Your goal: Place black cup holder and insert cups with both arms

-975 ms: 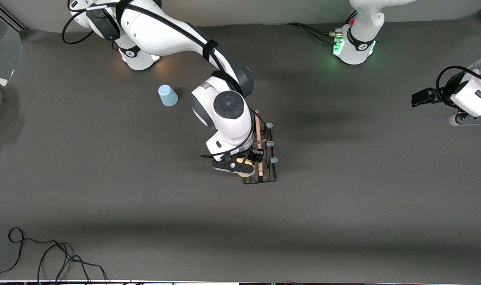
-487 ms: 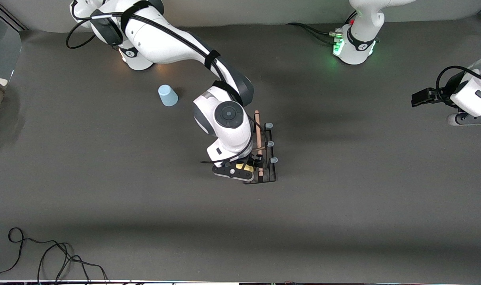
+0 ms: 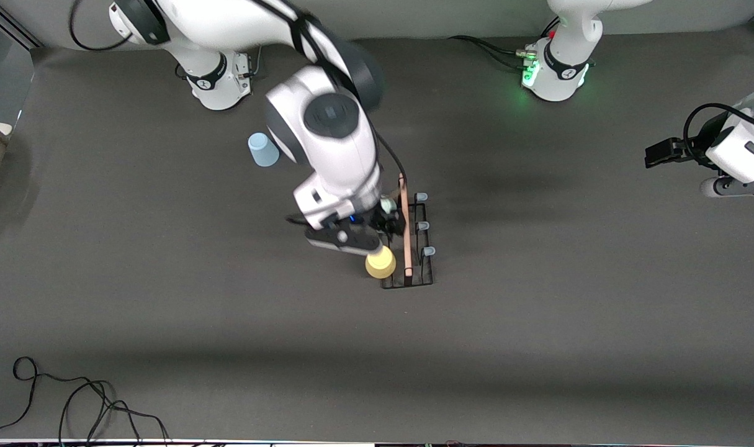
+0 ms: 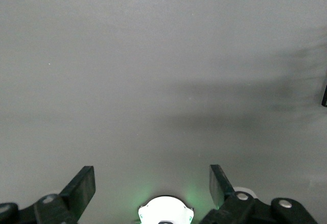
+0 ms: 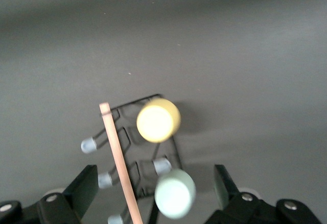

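The black cup holder (image 3: 416, 277) stands mid-table, its wooden bar (image 3: 405, 230) on top. The yellow cup (image 3: 380, 262) sits upside down on the peg at the end nearest the front camera. The pale green cup (image 3: 387, 204) sits upside down on another peg, mostly hidden by the right hand. My right gripper (image 3: 383, 222) hangs open and empty over the holder. In the right wrist view the gripper (image 5: 153, 188) is above the green cup (image 5: 174, 193), with the yellow cup (image 5: 158, 120) and bar (image 5: 120, 163) also in sight. The light blue cup (image 3: 263, 150) stands upside down on the table toward the right arm's base. My left gripper (image 4: 152, 185) is open and empty.
The left arm (image 3: 740, 155) waits raised at its end of the table. Three pale-tipped pegs (image 3: 421, 226) on the holder's side toward the left arm are bare. A black cable (image 3: 72, 403) lies at the table corner nearest the front camera.
My right gripper has let go of the yellow cup on its peg and risen, moving toward the right arm's base. The left arm has not moved.
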You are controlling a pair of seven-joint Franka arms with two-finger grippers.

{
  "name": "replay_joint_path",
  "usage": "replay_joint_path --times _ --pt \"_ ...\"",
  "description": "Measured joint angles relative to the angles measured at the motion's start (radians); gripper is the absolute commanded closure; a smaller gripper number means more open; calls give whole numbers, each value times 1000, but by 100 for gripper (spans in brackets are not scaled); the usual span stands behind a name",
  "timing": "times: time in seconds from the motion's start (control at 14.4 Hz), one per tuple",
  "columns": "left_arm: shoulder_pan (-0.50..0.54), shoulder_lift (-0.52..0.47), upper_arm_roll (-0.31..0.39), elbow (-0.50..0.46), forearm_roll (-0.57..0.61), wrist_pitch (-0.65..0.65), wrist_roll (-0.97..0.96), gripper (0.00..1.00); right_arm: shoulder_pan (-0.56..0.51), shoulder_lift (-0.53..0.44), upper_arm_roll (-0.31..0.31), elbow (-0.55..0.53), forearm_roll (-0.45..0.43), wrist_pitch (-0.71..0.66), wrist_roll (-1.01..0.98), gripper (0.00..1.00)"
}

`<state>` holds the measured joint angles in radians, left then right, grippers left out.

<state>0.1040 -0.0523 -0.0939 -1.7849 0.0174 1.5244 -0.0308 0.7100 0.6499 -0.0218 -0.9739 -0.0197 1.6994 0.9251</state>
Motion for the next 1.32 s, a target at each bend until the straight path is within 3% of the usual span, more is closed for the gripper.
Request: replay_joint_path --times 0.28,0.49,0.77,1.04,1.32 --pt "0 0 0 0 0 0 0 1 -44 -179 -33 -60 -6 -208 -222 0" --pt "0 0 0 0 0 0 0 1 -121 -359 -82 -246 -7 -216 -436 0" --pt "0 0 1 0 0 0 0 1 -336 -551 -88 -457 -7 -205 -744 0" --pt "0 0 0 0 0 0 0 1 -515 -592 -88 -509 -7 -198 -954 0" --pt "0 0 0 0 0 0 0 1 -598 -592 -97 -522 -7 -193 -1004 0"
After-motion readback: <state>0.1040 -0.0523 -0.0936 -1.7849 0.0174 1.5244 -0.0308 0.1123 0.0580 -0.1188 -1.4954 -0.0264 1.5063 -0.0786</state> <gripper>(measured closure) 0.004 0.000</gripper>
